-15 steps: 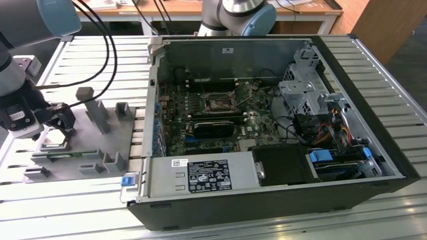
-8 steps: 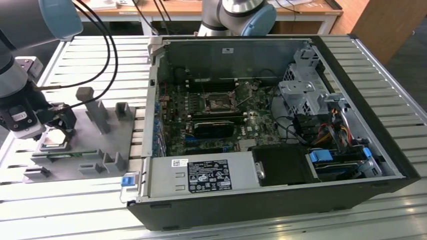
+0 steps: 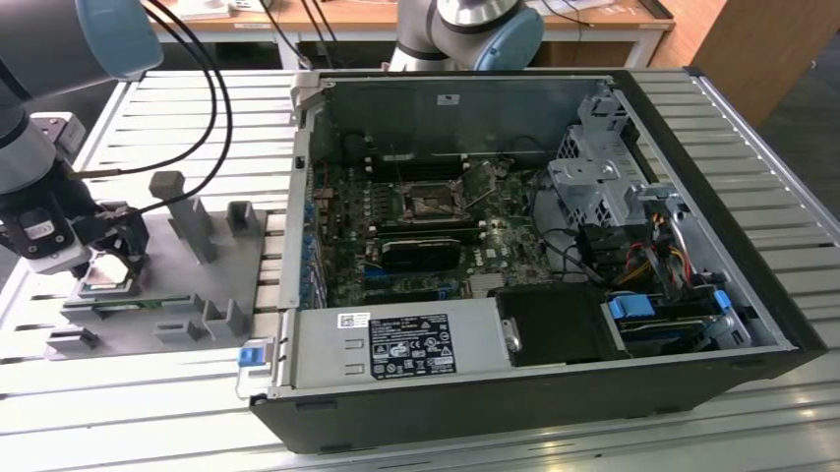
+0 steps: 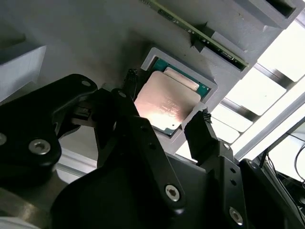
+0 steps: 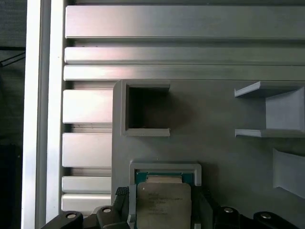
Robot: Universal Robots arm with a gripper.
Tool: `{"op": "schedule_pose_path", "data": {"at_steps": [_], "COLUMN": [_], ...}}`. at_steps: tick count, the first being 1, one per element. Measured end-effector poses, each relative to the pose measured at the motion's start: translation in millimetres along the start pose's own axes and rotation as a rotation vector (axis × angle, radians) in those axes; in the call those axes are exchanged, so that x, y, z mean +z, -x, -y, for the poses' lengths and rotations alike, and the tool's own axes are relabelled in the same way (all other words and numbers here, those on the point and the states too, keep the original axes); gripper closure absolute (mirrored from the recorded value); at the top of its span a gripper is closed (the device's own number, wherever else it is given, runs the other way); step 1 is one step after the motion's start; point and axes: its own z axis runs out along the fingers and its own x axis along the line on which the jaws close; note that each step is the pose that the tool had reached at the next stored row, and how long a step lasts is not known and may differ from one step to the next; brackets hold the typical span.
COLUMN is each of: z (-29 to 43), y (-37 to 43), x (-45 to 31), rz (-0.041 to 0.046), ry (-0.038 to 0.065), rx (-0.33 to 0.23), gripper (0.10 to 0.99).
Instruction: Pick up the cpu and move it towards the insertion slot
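The cpu [image 3: 108, 285], a thin square chip with a silvery top and green rim, lies in a square nest on the grey fixture [image 3: 197, 280] at the exterior view's left. My gripper [image 3: 113, 260] hangs right over it. In the second wrist view my gripper [image 4: 167, 101] straddles the cpu [image 4: 164, 102], a black fingertip [image 4: 132, 80] a little way off one edge and the other fingertip [image 4: 200, 121] a little way off the opposite edge. The chip sits low in its nest [image 5: 164, 168]. The insertion slot [image 3: 431, 204], a dark square socket with a metal frame, sits on the motherboard inside the open computer case.
Grey posts and blocks [image 3: 171, 197] stand on the fixture around the nest. The open case [image 3: 305, 197] has a tall side wall between the fixture and the motherboard. Cables [image 3: 197, 118] loop from my arm. A second robot's base [image 3: 466, 29] stands behind the case.
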Motion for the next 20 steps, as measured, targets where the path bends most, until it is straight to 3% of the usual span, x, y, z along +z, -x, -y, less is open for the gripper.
{"op": "schedule_pose_path", "data": {"at_steps": [6,20], "z": [0.1,0.1], "y": [-0.5,-3.0], "x": [0.1,0.6], "rz": [0.0164,0.0170], "ry": [-0.002,-0.002], "rx": [-0.001,-0.001], "gripper": [0.408,0.420]}}
